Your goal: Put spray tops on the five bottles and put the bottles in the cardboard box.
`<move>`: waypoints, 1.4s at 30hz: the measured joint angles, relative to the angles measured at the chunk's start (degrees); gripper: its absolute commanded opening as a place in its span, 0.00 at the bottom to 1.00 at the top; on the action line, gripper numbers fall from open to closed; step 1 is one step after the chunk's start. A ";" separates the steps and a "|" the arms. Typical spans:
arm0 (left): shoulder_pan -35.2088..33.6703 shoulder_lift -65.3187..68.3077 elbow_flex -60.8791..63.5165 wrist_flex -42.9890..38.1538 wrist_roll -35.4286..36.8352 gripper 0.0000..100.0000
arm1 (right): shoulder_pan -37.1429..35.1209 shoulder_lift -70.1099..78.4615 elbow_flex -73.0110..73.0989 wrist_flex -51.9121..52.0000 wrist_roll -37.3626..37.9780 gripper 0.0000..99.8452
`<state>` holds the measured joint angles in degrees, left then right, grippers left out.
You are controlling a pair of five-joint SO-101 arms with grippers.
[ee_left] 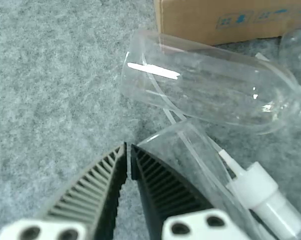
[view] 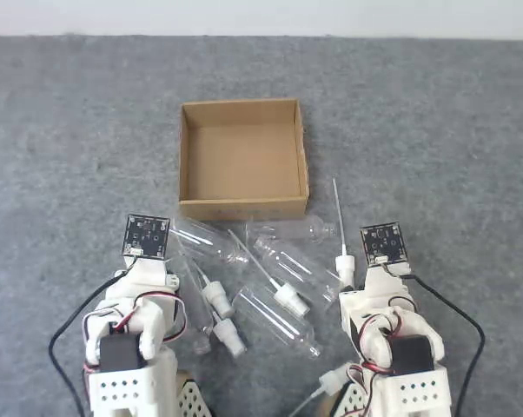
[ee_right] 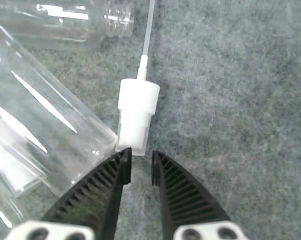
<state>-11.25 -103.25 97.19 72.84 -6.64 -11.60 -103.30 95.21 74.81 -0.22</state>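
Since neither arm grips anything yet, the right jaws stand slightly parted just behind a loose spray top (ee_right: 137,117), apparently lined up to take it, while the left jaws sit closed and empty beside a clear bottle (ee_left: 205,95). The other bottles (view: 283,320) lie on the bench (view: 435,130) close by the arm-side wall of the empty cardboard box (view: 242,208).

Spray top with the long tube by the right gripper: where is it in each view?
High view: the spray top lies right of the bottle pile, tube pointing away from the arms.
Right wrist view: mid-picture, just ahead of the right gripper.
Left wrist view: the white top there is another one.
Landmark: the open-necked bottle beside its tube.
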 measured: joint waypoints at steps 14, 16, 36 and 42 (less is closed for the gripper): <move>0.00 0.00 -18.55 0.00 0.00 0.01 | 0.00 0.00 0.00 0.00 0.00 0.04; 0.09 0.00 -21.19 0.00 0.00 0.01 | 0.00 0.00 0.00 0.00 0.00 0.04; 0.09 -0.09 -41.76 0.00 -3.87 0.01 | 0.00 0.00 0.00 0.00 0.00 0.04; 0.09 -0.18 -45.98 0.00 -4.22 0.06 | 0.00 0.00 0.00 0.00 0.00 0.04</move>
<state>-11.16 -103.43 51.21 72.84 -10.86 -11.60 -103.30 95.21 74.81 -0.22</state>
